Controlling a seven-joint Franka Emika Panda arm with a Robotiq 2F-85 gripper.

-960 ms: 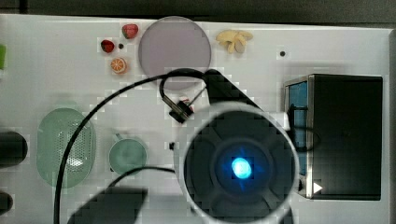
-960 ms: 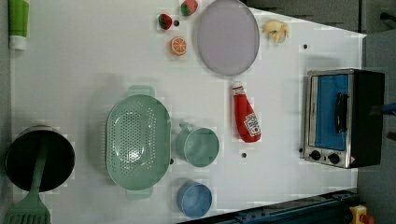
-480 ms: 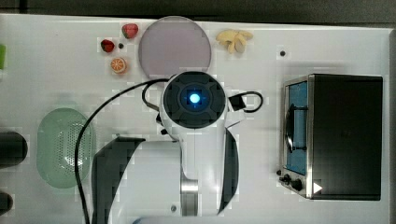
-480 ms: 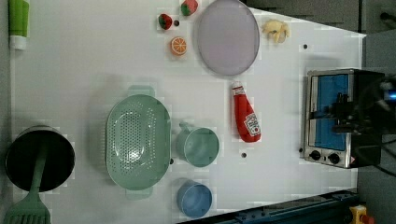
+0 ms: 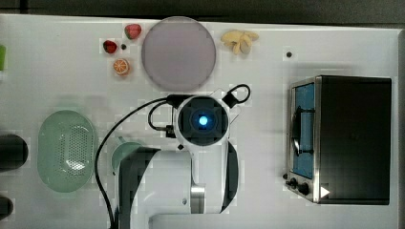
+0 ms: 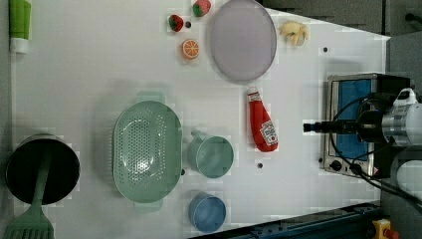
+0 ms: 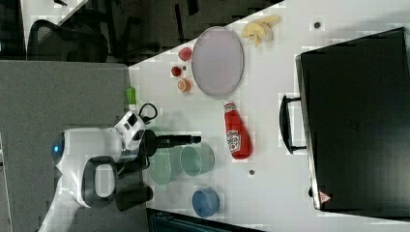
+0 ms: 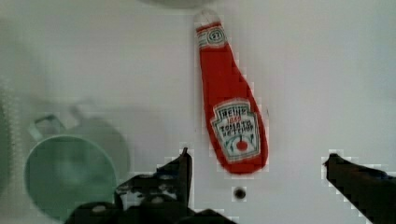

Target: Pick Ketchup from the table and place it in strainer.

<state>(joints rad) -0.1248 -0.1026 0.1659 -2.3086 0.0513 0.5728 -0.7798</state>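
Note:
The Ketchup is a slim red bottle with a white cap and label. It lies flat on the white table between the lilac plate and the green mug. In the wrist view the Ketchup lies lengthwise, its base between my fingertips. My gripper is open and holds nothing, well above the bottle. It shows side-on in the right view and the left view. The mint-green strainer sits empty beyond the mug. In the top view the arm's hand covers the bottle.
A toaster oven stands close to the Ketchup on the left view's right. A blue cup sits near the mug. A black pot with a green spatula is past the strainer. Strawberries, an orange slice and bananas lie beside the plate.
In the top view the arm's hand has come down near the middle, over where the Ketchup lies. In the left view the arm has come in from the right. Fingers stayed open.

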